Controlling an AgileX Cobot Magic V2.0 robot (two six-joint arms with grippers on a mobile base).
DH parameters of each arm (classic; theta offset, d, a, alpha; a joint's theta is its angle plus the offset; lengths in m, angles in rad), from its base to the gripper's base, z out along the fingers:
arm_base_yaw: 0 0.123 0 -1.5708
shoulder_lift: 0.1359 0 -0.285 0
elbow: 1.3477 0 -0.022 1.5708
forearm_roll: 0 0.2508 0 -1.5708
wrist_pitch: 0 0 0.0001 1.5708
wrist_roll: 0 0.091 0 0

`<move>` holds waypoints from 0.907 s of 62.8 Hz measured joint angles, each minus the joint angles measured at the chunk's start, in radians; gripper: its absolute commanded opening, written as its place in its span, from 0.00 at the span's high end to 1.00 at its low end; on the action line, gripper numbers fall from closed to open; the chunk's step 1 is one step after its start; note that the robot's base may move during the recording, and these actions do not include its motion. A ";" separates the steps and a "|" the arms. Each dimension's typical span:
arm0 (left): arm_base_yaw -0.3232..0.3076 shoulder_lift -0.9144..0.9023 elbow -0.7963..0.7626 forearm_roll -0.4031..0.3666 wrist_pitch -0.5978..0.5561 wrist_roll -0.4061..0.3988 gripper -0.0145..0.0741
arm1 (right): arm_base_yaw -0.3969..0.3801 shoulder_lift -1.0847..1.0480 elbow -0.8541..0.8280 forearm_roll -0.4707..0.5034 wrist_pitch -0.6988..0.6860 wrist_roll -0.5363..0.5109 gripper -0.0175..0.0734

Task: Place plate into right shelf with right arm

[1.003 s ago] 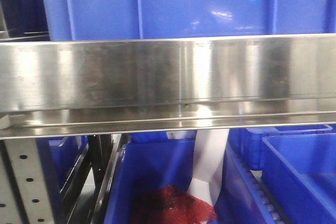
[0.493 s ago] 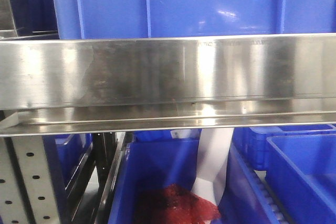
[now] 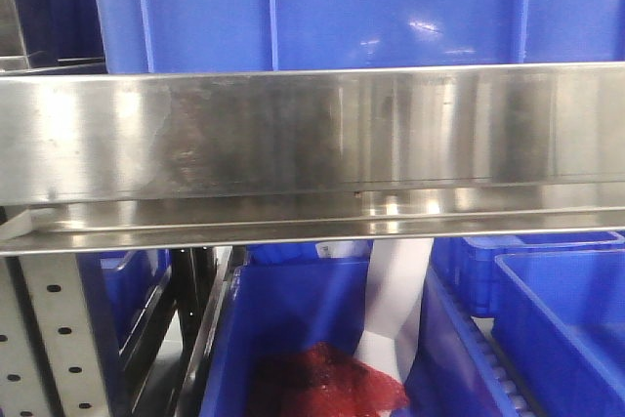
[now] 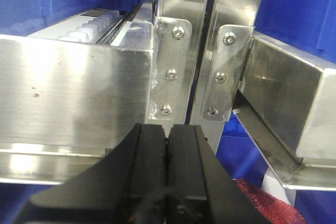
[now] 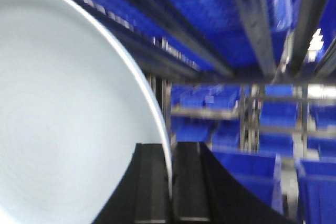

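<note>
Grasped but not yet shelved: one plate [image 5: 68, 119], pinched edge-on by its rim in the clamped right gripper [image 5: 169, 153] and spreading up and left of the fingers, with the right shelf [image 5: 254, 24] blurred beyond and above the fingertips. By judgement this leaves the carry-in, set-down and release to do. Counted outward: one plate and two grippers, the left gripper [image 4: 168, 135] pressed closed on nothing just short of a steel rail [image 4: 73, 93] and two bolted uprights [image 4: 173, 61]; in the front view one broad rail [image 3: 312, 134], one big blue bin [image 3: 322, 7] above it, at least three lower bins [image 3: 566, 329] and one red mesh bundle [image 3: 327, 388].
</note>
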 measured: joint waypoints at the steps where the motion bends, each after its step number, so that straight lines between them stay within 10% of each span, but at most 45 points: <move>1: 0.000 0.000 0.000 0.000 0.000 0.000 0.89 | 0.000 0.024 -0.018 0.000 0.008 0.000 0.75; 28: 0.000 0.000 0.000 0.000 0.000 0.000 0.89 | 0.000 0.607 -0.367 0.000 0.149 0.000 0.73; 46: 0.000 0.000 0.000 0.000 0.000 0.000 0.89 | -0.011 0.754 -0.404 0.000 0.163 0.000 0.10; 57: 0.000 0.000 0.000 0.000 0.000 0.000 0.89 | -0.018 0.759 -0.406 0.002 0.163 0.000 0.11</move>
